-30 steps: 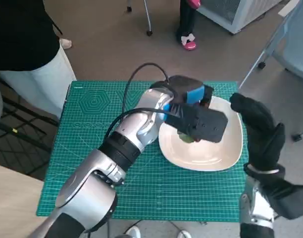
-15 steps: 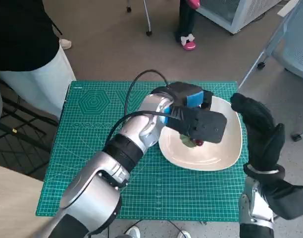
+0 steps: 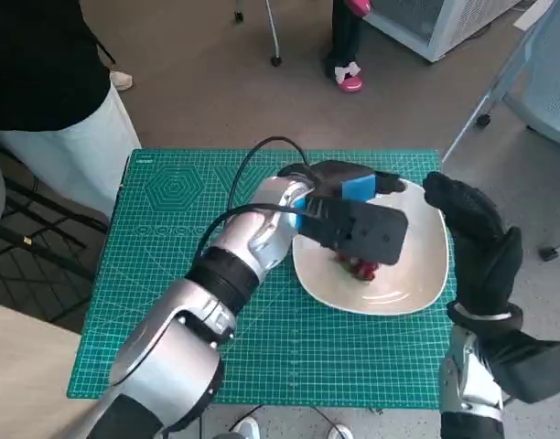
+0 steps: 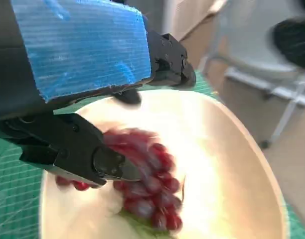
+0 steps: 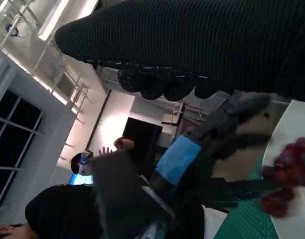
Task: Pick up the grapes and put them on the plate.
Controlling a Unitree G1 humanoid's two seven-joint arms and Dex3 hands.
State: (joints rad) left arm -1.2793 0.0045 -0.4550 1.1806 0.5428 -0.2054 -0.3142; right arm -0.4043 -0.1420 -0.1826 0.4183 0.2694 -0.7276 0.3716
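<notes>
A bunch of red grapes (image 3: 360,268) lies on the white plate (image 3: 417,274), half hidden under my left hand (image 3: 353,224). In the left wrist view the grapes (image 4: 147,184) are blurred and sit on the plate (image 4: 232,164) just below my black fingers (image 4: 77,154), which are spread apart and hold nothing. My right hand (image 3: 472,238) hovers at the plate's right rim, gloved fingers loosely extended and empty. The right wrist view shows the grapes (image 5: 284,174) and my blue-taped left hand (image 5: 180,157) above them.
The plate rests on a green cutting mat (image 3: 170,238) covering the small table. A person in a black top and white trousers (image 3: 42,91) stands at the far left. Feet in pink shoes (image 3: 349,78) and chair legs (image 3: 500,91) are beyond the table.
My left hand has moved slightly left over the plate. The grapes, hidden under it before, now show red on the plate. The right hand has barely moved.
</notes>
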